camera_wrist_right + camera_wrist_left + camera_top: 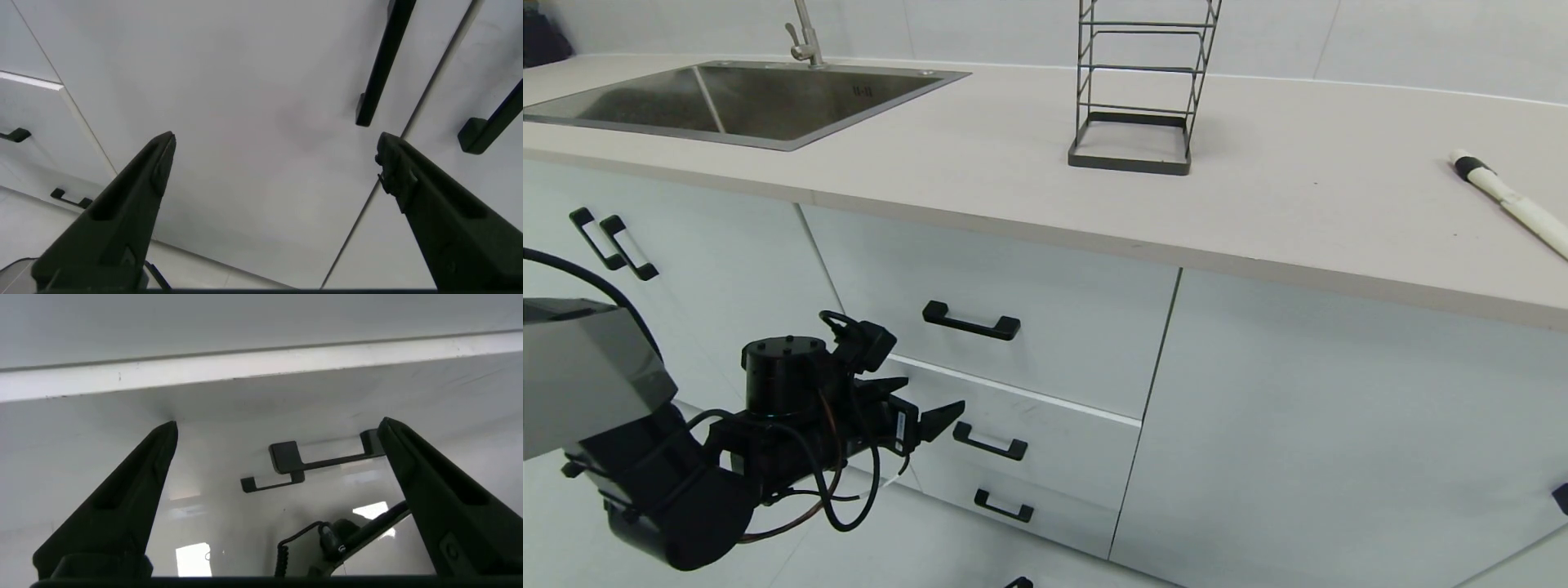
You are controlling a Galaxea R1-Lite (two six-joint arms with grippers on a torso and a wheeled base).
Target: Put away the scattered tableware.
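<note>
I have the left gripper (923,404) low at the near left, in front of the white drawer stack below the tabletop (1298,188). Its fingers (947,412) are spread wide and hold nothing. In the head view the forward fingertip sits just left of the middle drawer handle (990,442), near it but not touching. The top drawer handle (970,321) is above the gripper and the bottom drawer handle (1003,506) is below and to the right.

In the left wrist view, the left gripper (276,429) faces a white drawer front. A black handle (327,460) shows in the gap between the two dark fingers (131,498), further off than the tips.

In the right wrist view, the right gripper (276,140) also has its fingers (122,204) set wide apart with nothing between them. It faces plain white cabinet fronts, where a long black door handle (384,61) runs beyond the fingertips.

The piece I am after, a white utensil (1507,200) with a dark band near its far end, lies flat on the tabletop at the far right, angled toward the right edge. It is well apart from both grippers.

A dark wire rack (1131,90) stands upright near the middle of the tabletop, well left of the utensil. The sink (768,143) is set into the tabletop at the far left, with its faucet (805,37) behind it. Two black cupboard handles (613,243) sit on the door under the sink.
</note>
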